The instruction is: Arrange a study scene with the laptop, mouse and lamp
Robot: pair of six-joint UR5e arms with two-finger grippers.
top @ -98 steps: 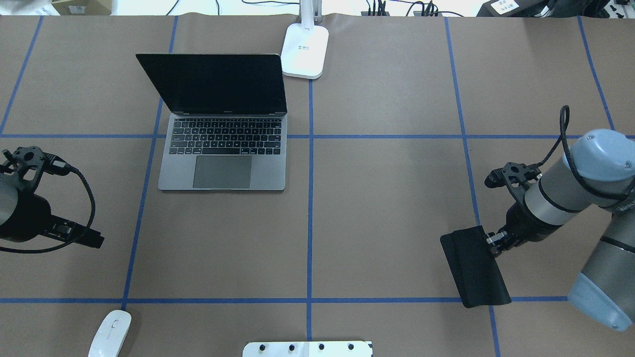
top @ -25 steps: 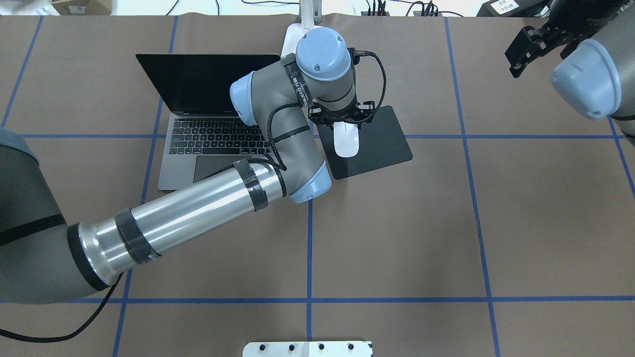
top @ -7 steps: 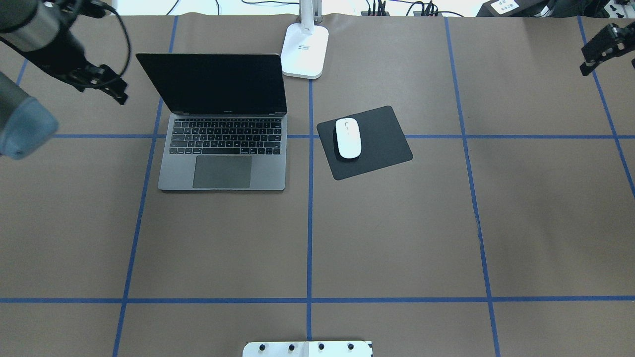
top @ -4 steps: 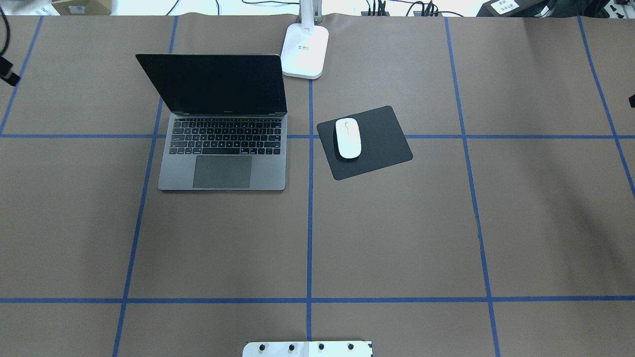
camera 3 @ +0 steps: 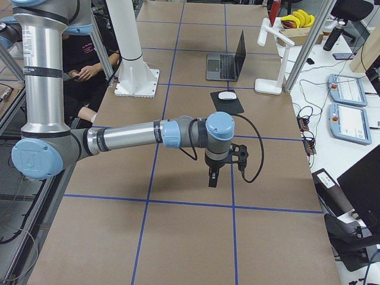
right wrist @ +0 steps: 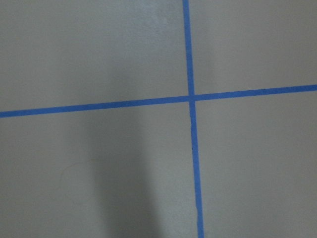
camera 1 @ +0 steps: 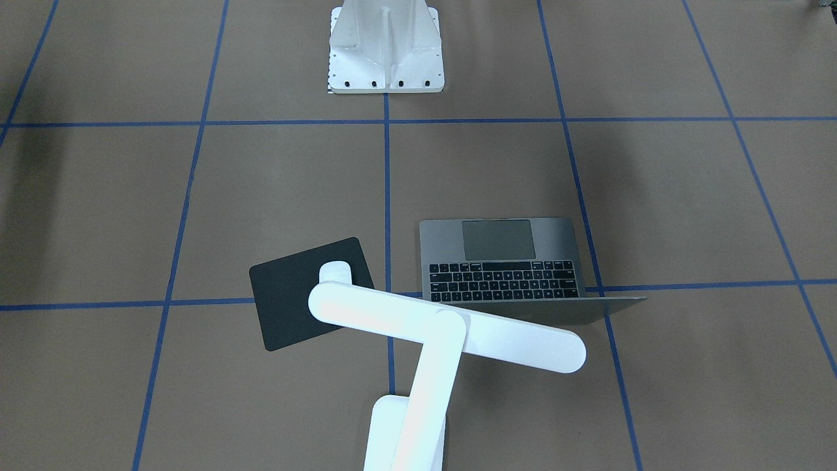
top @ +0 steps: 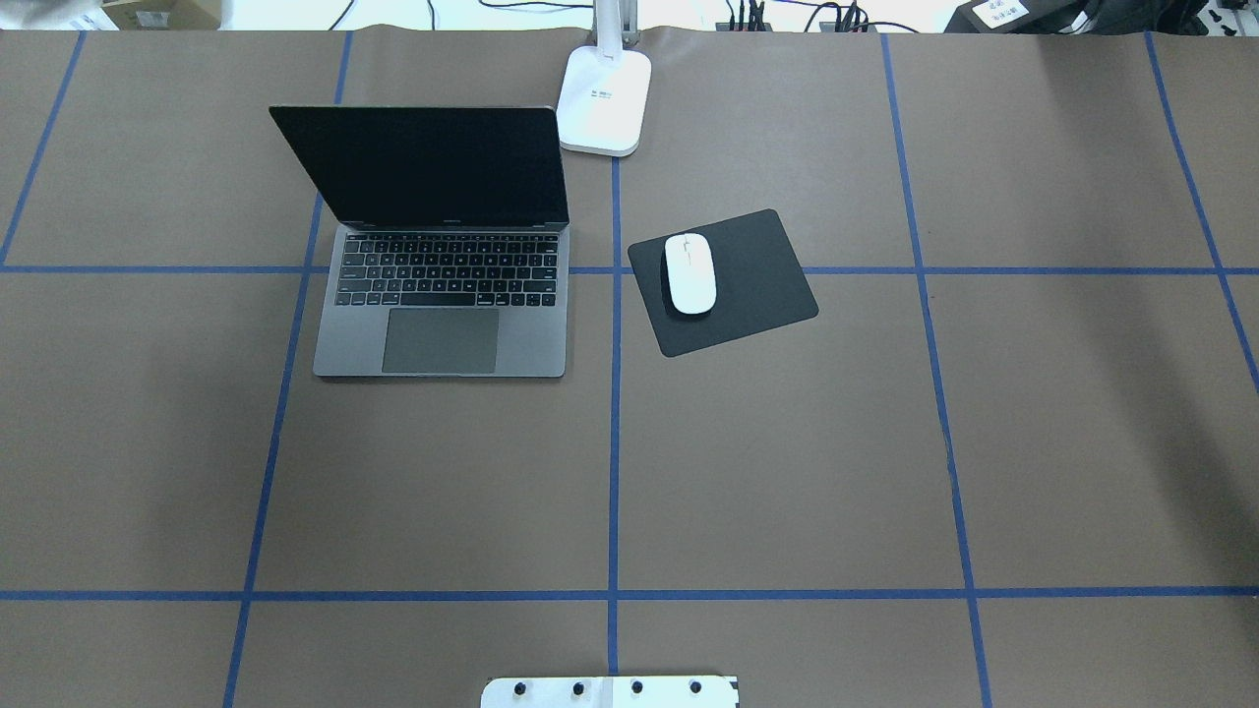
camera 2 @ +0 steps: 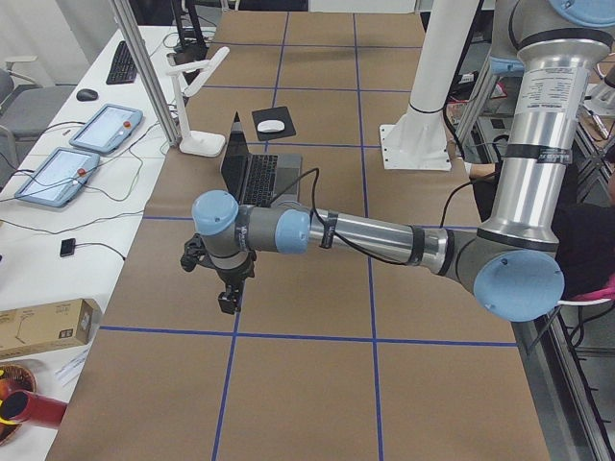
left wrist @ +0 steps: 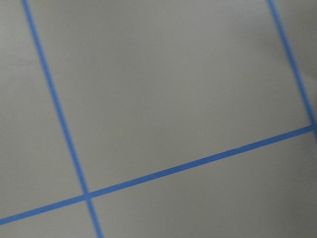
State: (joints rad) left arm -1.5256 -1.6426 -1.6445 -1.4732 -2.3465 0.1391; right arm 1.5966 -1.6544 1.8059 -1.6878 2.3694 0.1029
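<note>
1. Jaw state of left gripper (camera 2: 228, 302): cannot tell, open or closed, seen only small from the table's end; same for right gripper (camera 3: 211, 180); nothing seen in either; both pointing down over bare brown table paper (top: 787, 472), well apart from the study things.
2. Wrist views: only that paper and blue tape lines (left wrist: 148, 176); no fingers, no object.
3. Changed over the last seconds: mouse (top: 689, 274) moved from the near left corner onto the black mouse pad (top: 762, 280); pad itself carried over from the right side to just beside the laptop (top: 440, 315); both arms since gone from the overhead view.
4. Now: laptop open, screen dark, keyboard toward the robot; mouse lying on the pad's laptop-side half; lamp (camera 1: 510, 341) standing at the far edge behind both, bar head crossing over pad and laptop lid in the front-facing view.
5. Judged meaning for the task: arrangement looks complete, or nearly so; cannot tell whether lit, so switching the lamp on possibly left, if wanted at all.
6. Writing: small grey print on the lamp's base and a tiny wordmark under the laptop screen, both too small to read; no other legible label.
</note>
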